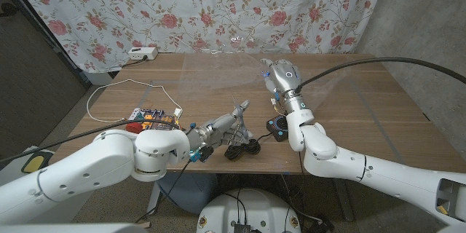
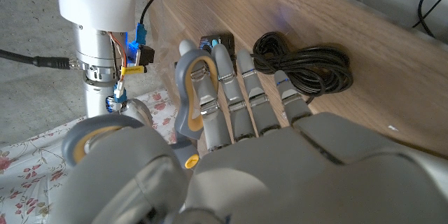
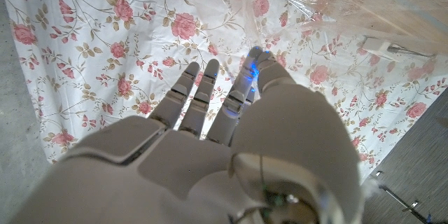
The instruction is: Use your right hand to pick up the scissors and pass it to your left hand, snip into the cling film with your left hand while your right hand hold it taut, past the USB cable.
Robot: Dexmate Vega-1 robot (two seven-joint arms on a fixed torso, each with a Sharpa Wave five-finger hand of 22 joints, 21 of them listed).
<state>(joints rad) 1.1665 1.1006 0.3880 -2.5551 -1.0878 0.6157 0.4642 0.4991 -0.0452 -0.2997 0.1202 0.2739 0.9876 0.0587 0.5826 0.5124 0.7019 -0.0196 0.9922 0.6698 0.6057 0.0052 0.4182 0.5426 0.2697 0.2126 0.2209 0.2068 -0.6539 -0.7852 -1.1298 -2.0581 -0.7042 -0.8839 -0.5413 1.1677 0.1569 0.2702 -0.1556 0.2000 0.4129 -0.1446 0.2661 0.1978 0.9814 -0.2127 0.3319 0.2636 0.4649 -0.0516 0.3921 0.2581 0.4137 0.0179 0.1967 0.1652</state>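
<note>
Holding the scissors (image 2: 190, 91), the left hand (image 1: 218, 132) must next snip the cling film (image 1: 218, 65); the right hand (image 1: 280, 79) seems to pinch it.

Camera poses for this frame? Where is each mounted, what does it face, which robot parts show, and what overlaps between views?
Head view: fixed on the head, looking down at the wooden table; both arms, left hand, right hand.
Left wrist view: along the palm of the left hand holding the scissors, toward the coiled USB cable.
Right wrist view: along the right hand, toward the floral curtain and cling film.
Shared: head and left wrist views both show the cable.
</note>
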